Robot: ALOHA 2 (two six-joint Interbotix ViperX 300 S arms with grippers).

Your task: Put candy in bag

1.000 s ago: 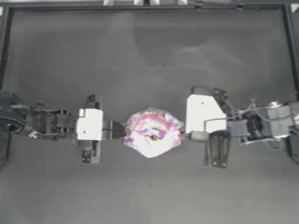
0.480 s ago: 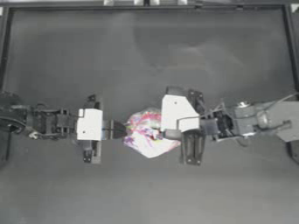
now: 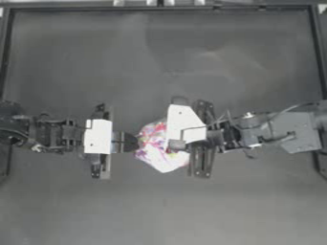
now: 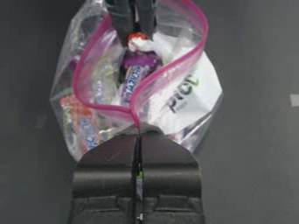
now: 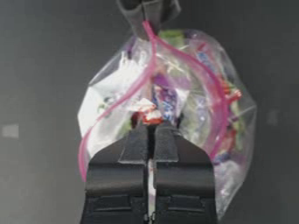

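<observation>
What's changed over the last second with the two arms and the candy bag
The right gripper has moved in from the right, toward the left arm, and now sits over the open mouth of the bag, its jaws shut on the candy inside the pink zip opening. The left gripper has stayed where it was, clamped shut on the bag's zip edge, and the bag has hardly moved.

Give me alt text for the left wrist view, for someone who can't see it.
The left claw, shut, pinches the pink zip edge of the bag, holding its mouth open. Opposite, the right claw grips a candy inside the mouth.
</observation>
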